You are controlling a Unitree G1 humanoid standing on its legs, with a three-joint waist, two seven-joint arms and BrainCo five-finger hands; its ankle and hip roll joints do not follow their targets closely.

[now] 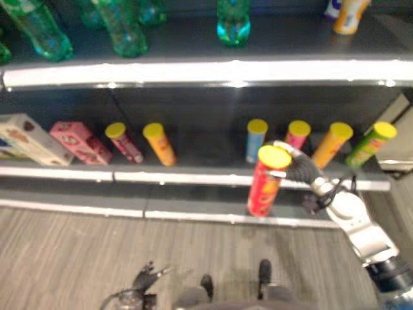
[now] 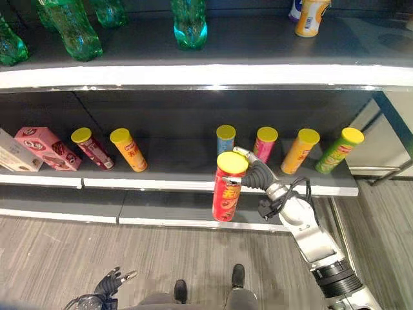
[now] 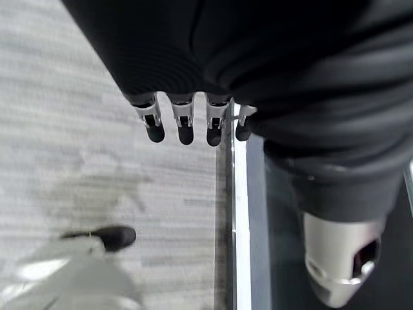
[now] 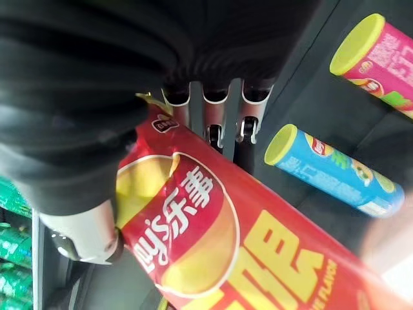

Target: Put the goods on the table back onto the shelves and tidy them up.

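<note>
Grey shelves (image 2: 193, 76) stand before the robot, over a striped grey floor (image 2: 97, 245). Green bottles (image 2: 74, 29) are on the upper shelf at about 11 o'clock. On the lower shelf, cans with yellow lids stand in a row: a blue can (image 2: 225, 139), a pink can (image 2: 265, 143), an orange can (image 2: 299, 150) and a green can (image 2: 339, 149) toward 2 o'clock, and a pink box (image 2: 48, 148) at 9 o'clock. The right hand (image 2: 256, 173) has its fingers and thumb closed around a red can (image 2: 227, 186), held upright in front of the lower shelf's edge, just before the blue can. The left hand (image 3: 187, 123) hangs low at 7 o'clock with relaxed fingers, holding nothing.
</note>
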